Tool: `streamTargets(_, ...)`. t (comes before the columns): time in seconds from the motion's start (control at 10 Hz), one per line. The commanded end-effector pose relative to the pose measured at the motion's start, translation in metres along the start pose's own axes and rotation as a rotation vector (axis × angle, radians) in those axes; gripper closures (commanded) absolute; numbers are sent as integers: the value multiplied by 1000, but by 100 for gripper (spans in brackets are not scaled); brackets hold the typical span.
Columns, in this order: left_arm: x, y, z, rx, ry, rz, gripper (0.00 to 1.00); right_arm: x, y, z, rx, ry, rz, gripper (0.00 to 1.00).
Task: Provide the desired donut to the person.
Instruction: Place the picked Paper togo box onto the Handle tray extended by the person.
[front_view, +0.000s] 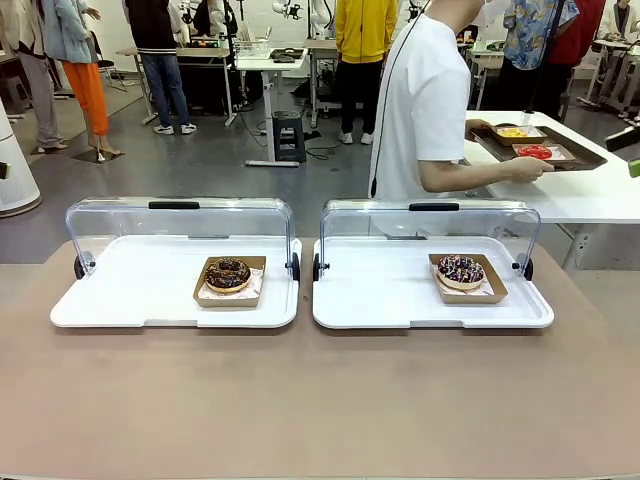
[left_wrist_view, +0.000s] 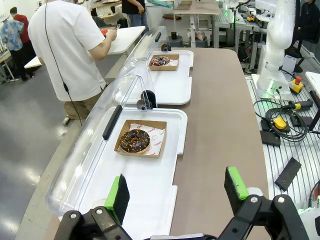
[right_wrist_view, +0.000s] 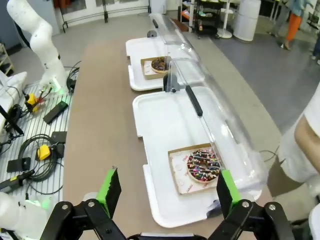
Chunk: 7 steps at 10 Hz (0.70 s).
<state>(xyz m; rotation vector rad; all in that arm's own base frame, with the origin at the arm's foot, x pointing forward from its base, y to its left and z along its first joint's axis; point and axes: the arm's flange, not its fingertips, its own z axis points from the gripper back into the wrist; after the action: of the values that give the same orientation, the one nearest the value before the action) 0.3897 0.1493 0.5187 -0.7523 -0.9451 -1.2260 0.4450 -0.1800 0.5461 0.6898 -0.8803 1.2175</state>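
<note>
Both donuts sit light and soft in cardboard trays, chocolate donut (front_view: 228, 273) centre-left, sprinkled donut (front_view: 461, 269) centre-right, so grab the stiff tray rim, while left gripper (left_wrist_view: 176, 192) and right gripper (right_wrist_view: 169, 189) gape wide, empty, and the person (front_view: 420, 105) turns away.

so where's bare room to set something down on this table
The brown table is bare along the near edge, in front of both trays. The left tray is free left of its chocolate donut. The strip between the trays is tight.
</note>
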Motion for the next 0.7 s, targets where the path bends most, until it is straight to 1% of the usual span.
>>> streamTargets(0.0,1,1,1,8,-21,-10,0,-20,-8,-6,2,-45,15,0)
streamTargets(0.2,1,1,1,8,-21,-10,0,-46,-12,-8,5,-66,6,0)
streamTargets(0.4,1,1,1,8,-21,-10,0,-62,-10,-14,-4,-83,-9,0)
streamTargets(0.5,1,1,1,8,-21,-10,0,-63,-10,-15,-4,-91,-3,0)
streamTargets(0.6,1,1,1,8,-21,-10,0,-55,-8,-14,27,-95,35,0)
